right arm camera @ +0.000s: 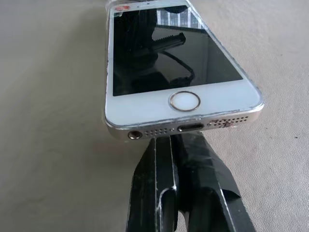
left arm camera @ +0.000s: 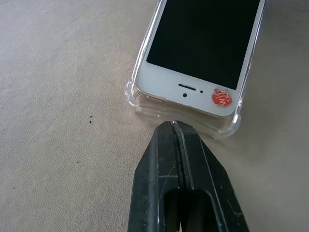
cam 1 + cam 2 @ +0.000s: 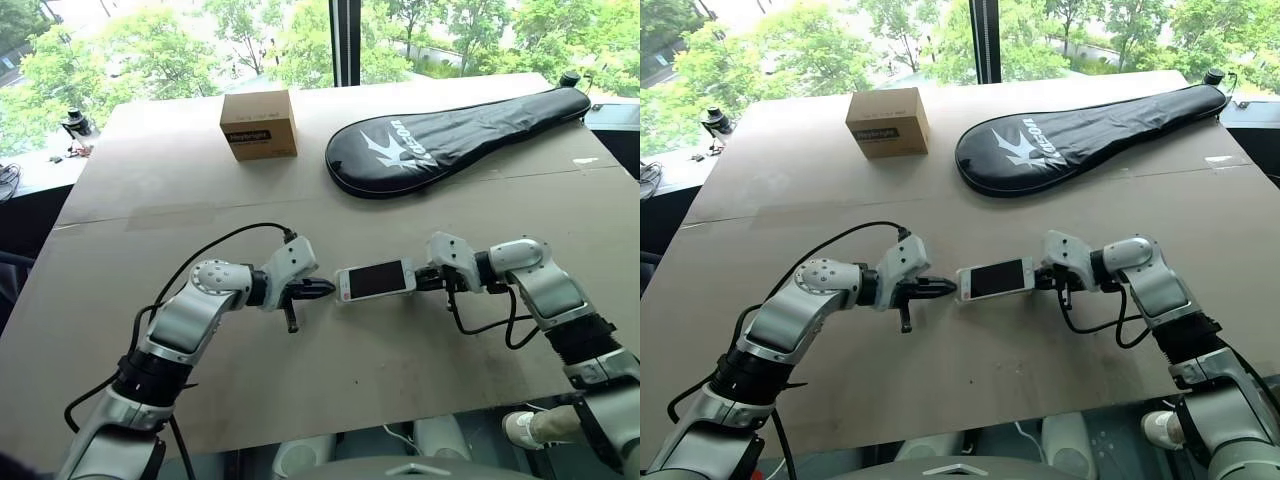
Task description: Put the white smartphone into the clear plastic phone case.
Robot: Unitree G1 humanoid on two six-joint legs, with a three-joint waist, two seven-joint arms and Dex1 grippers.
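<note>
Lying screen-up near the middle of the tan tabletop, the white smartphone sits between the robot's two arms, its long side running from nine o'clock to three o'clock. The clear plastic phone case wraps the earpiece end of the phone, its transparent rim and rounded corners showing around the white bezel; that end looks tilted in the shell rather than pressed fully flat. At the opposite end, the home button and charging port stand bare, and whether the case reaches there is hard to tell.

The left end effector is clenched, fingers pressed together with nothing between them, its tip just beside the cased end of the phone at nine o'clock. The right end effector is also clenched and empty, its tip right at the port end of the phone at three o'clock.

Farther back on the tabletop, a small cardboard box stands at eleven o'clock, and a black racket cover lies at one o'clock, well apart from the phone.
</note>
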